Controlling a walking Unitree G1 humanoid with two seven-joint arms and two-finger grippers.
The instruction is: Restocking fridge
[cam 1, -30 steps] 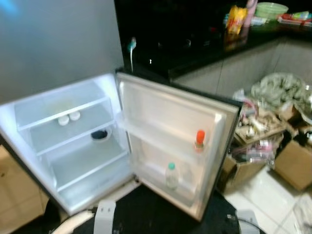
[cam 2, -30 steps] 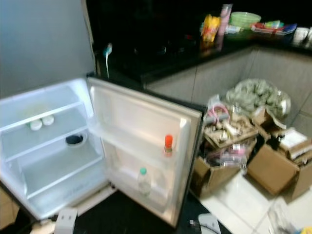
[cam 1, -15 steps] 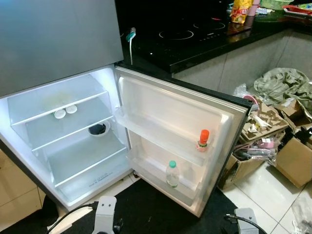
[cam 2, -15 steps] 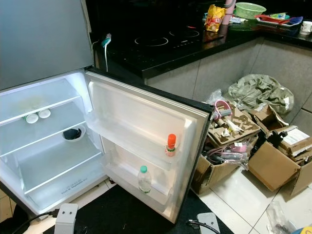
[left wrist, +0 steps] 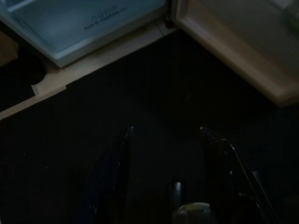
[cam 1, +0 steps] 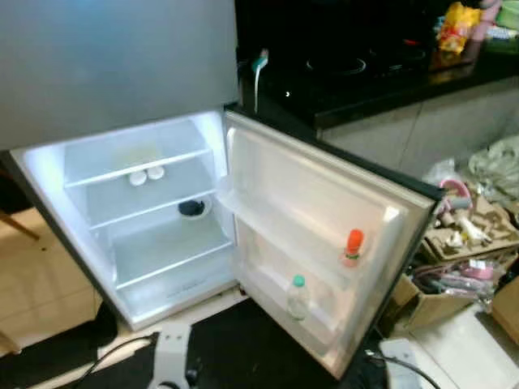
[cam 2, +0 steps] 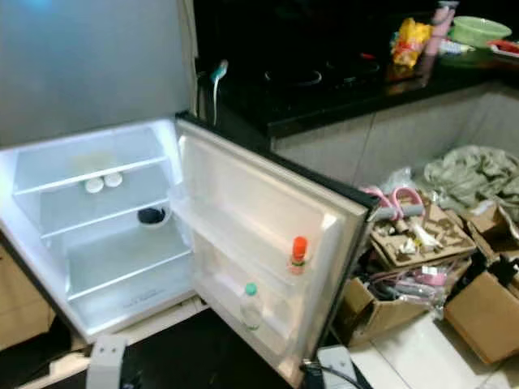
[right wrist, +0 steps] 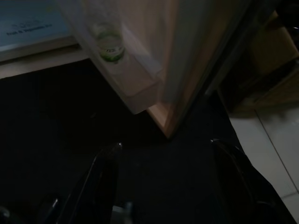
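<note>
Fridge (cam 1: 49, 178) stands open in front of me, lit inside, its door (cam 1: 324, 219) swung out to the right. My left gripper (left wrist: 163, 133) hangs low over the dark mat (left wrist: 93, 140), fingers spread wide, empty. My right gripper (right wrist: 166, 147) hangs beside the door's near corner, also wide and empty. On the door shelves: a clear water bottle (cam 1: 298, 296) low down, an orange-capped bottle (cam 1: 352, 248) higher. Both look light, smooth plastic, likely slippery; I'd take them around the body, below the cap.
</note>
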